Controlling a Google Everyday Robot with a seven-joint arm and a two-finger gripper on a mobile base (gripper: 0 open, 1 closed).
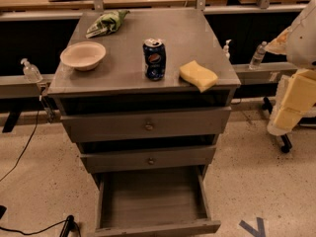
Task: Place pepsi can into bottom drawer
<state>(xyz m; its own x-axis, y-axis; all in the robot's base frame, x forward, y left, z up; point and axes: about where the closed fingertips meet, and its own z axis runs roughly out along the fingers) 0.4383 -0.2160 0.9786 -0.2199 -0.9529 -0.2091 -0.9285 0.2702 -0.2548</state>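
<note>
The pepsi can (154,59) stands upright on the grey cabinet top (182,33), near its front middle, dark blue with a silver top. The bottom drawer (153,199) is pulled open below the two knobbed drawers, and its tray holds nothing. My arm comes in at the right edge, and the gripper (291,105) hangs beside the cabinet, to the right of the can and above the level of the top. It holds nothing that I can see.
A pale bowl (83,55) and a green crumpled bag (107,22) sit on the left of the top. A yellow sponge (198,75) lies right of the can. Two upper drawers (148,125) are shut. Bottles (257,56) stand on the side rails. A cable runs over the floor at left.
</note>
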